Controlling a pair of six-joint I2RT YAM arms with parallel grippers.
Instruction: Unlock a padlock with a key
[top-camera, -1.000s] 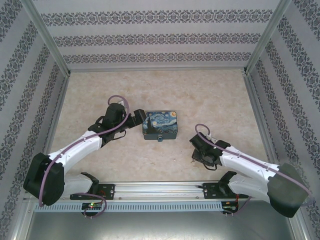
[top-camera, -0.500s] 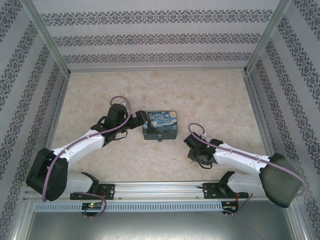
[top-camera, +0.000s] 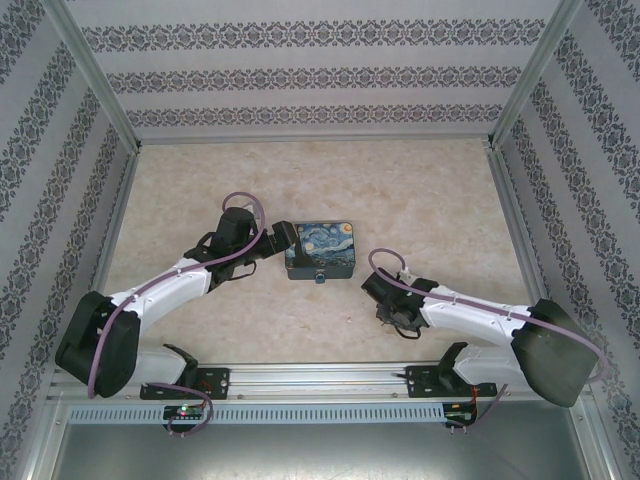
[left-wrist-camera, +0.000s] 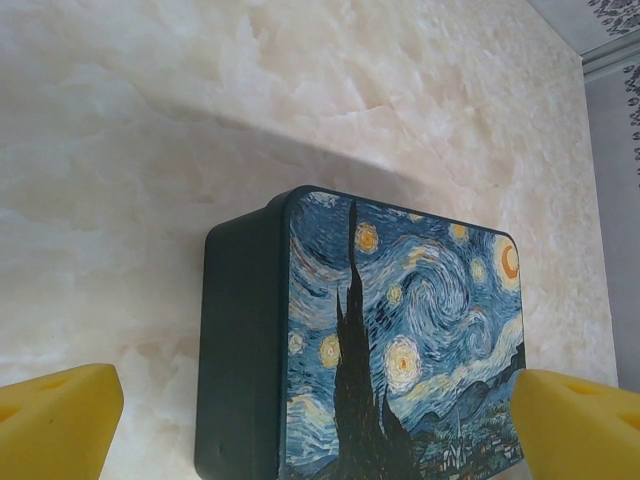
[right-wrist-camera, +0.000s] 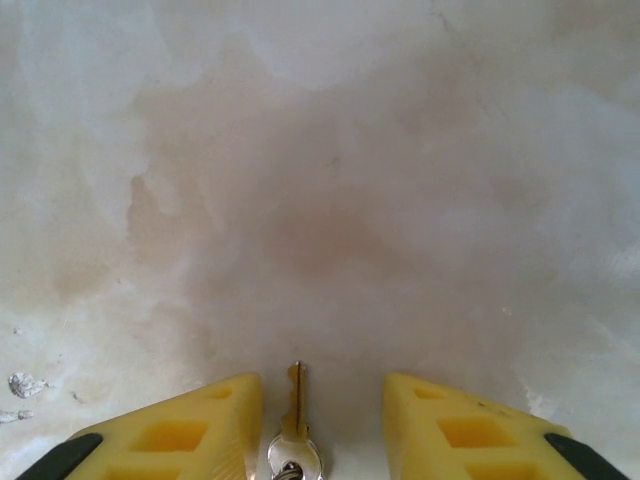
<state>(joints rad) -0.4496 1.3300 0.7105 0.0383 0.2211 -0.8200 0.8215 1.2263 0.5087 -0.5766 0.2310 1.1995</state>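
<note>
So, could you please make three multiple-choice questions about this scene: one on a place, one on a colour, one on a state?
1. The key lies: A) on a plate; B) on the table between the fingers of the right gripper; C) in a cup.
2. Those fingers are: A) red; B) white; C) yellow.
3. The left gripper is: A) open, facing the box; B) shut on a cloth; C) shut on a pen.
Answers: B, the right wrist view shows it there; C, both are yellow; A, its fingers stand wide apart.
</note>
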